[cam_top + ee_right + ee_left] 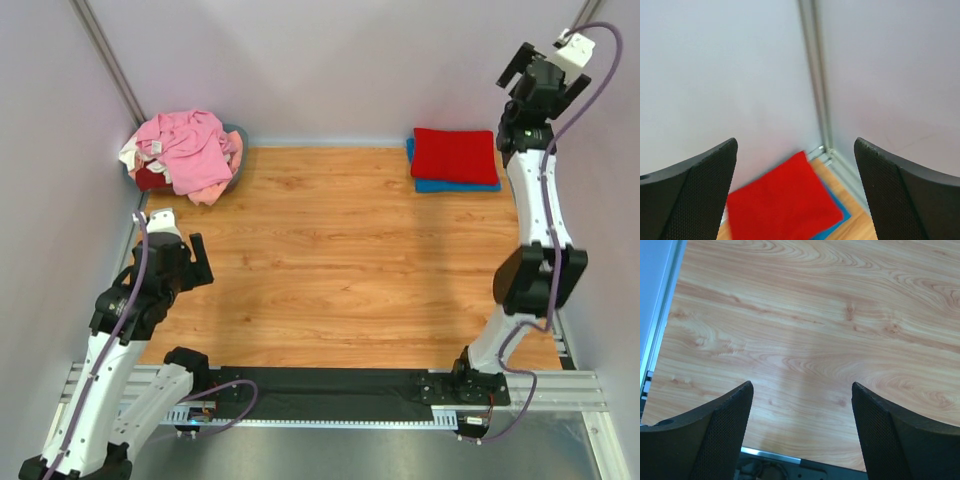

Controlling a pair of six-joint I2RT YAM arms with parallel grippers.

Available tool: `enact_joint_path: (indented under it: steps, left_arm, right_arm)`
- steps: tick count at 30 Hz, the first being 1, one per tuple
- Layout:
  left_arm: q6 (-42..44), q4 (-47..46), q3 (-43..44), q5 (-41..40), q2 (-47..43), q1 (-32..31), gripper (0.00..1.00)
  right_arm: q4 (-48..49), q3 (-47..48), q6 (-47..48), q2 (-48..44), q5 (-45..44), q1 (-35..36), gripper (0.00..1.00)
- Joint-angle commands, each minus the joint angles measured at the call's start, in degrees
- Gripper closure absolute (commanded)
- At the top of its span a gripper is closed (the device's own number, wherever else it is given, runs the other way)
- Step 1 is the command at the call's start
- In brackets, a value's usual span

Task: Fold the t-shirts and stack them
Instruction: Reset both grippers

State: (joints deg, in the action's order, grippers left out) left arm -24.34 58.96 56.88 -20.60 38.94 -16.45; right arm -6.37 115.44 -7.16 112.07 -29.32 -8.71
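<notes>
Edge only of blue shirt [452, 186] shows beneath red shirt [455, 155]; left fingers [710, 435], right fingers [695, 195] spread, empty.

Red t-shirt [454, 155]: folded into a flat rectangle, lying on top of the folded blue t-shirt [456, 186], whose edges show along its left and near sides. The stack lies on the counter [330, 250], below the right hand [540, 78].

Pink t-shirt [190, 150] and cream t-shirt [129, 157]: unfolded, crumpled together in one heap, well beyond the left hand [185, 260].
</notes>
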Motion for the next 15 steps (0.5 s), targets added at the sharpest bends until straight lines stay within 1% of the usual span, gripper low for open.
enact_joint_path:
  steps: [1, 2, 3, 4, 5, 6, 7, 8, 10, 11, 12, 13, 15]
  left_arm:
    - [-0.18, -0.34, 0.07, 0.47, -0.97, 0.54, 0.14]
    - [-0.27, -0.34, 0.07, 0.30, -1.14, 0.54, 0.14]
    - [-0.27, -0.34, 0.07, 0.12, -1.49, 0.63, 0.14]
    - [-0.27, -0.34, -0.02, 0.03, -1.93, 0.80, 0.14]
    - [-0.36, -0.34, -0.02, -0.14, -2.20, 0.80, 0.13]
    - [-0.36, -0.42, -0.10, -0.32, -2.46, 0.89, 0.13]
    - [-0.45, -0.42, -0.11, -0.32, -2.99, 0.89, 0.13]
    - [-0.36, -0.51, -0.19, -0.23, -3.43, 0.98, 0.12]
    - [-0.10, -0.86, -0.28, 0.12, -4.22, 0.89, 0.12]
    - [-0.01, -0.95, -0.37, 0.30, -4.40, 0.89, 0.12]
    - [0.08, -1.04, -0.46, 0.56, -4.83, 0.89, 0.12]
    - [0.17, -1.30, -0.54, 0.65, -4.92, 0.89, 0.12]
    - [0.26, -1.30, -0.54, 0.74, -4.92, 0.89, 0.12]
  right_arm:
    - [0.84, -12.53, -6.26, -17.43, 2.21, 4.57, 0.00]
    - [-0.04, -16.17, -8.99, -20.81, 6.77, 4.67, 0.00]
    - [-0.91, -20.99, -15.02, -25.10, 10.48, 4.67, 0.00]
    - [-1.10, -29.66, -18.47, -32.20, 16.95, 4.75, 0.00]
    - [-1.10, -35.14, -21.38, -36.27, 20.84, 4.75, 0.00]
    - [-0.23, -39.80, -27.32, -39.79, 24.71, 5.02, 0.00]
    - [0.91, -49.86, -29.04, -42.87, 31.62, 6.32, 0.00]
    - [1.97, -54.22, -29.66, -49.25, 33.87, 7.82, 0.00]
    - [1.72, -61.44, -28.28, -54.48, 34.07, 12.64, 0.00]
    - [0.67, -65.74, -27.57, -58.16, 33.20, 17.45, 0.00]
    - [-2.56, -67.43, -27.12, -59.85, 31.97, 19.85, 0.00]
    - [-4.59, -68.58, -26.60, -61.08, 30.04, 24.22, 0.00]
    - [-9.59, -71.13, -26.42, -64.15, 29.41, 28.20, 0.00]
